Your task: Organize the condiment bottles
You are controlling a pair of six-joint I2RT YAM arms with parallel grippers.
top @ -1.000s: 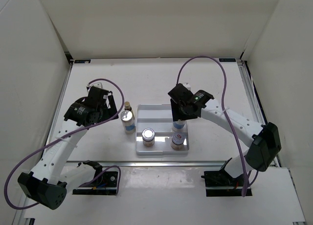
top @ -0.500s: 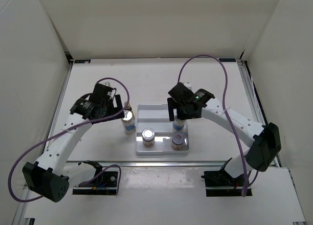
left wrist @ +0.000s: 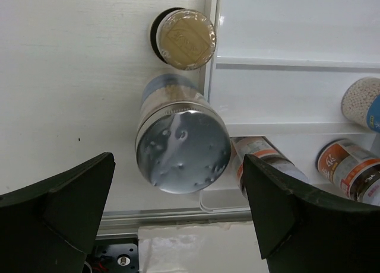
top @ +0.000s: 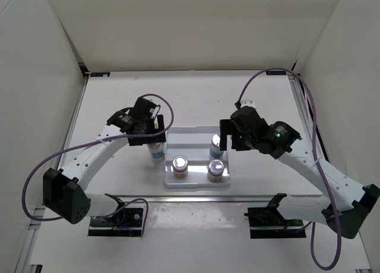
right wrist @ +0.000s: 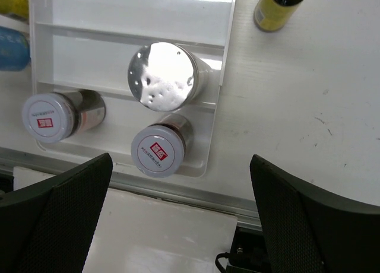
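On the white stepped tray (top: 196,135), two squat jars with red-marked lids (top: 180,165) (top: 215,170) stand on the front step. A silver-lidded jar (top: 215,145) stands on the middle step. My right gripper (top: 229,136) hangs open just right of and above that jar, holding nothing; in its wrist view (right wrist: 181,160) the jar (right wrist: 161,76) lies ahead of the fingers. An amber bottle (right wrist: 279,3) stands on the table right of the tray. My left gripper (top: 153,130) hovers open over a second silver-lidded jar (left wrist: 183,148) left of the tray, with another amber bottle (left wrist: 187,31) behind it.
White walls close in the table on the left, back and right. A metal rail (top: 196,197) runs along the near edge in front of the tray. Purple cables loop above both arms.
My right gripper opened, let go of the silver-lidded jar on the middle step, and drew back to the right. The left arm swung right, over the two bottles beside the tray.
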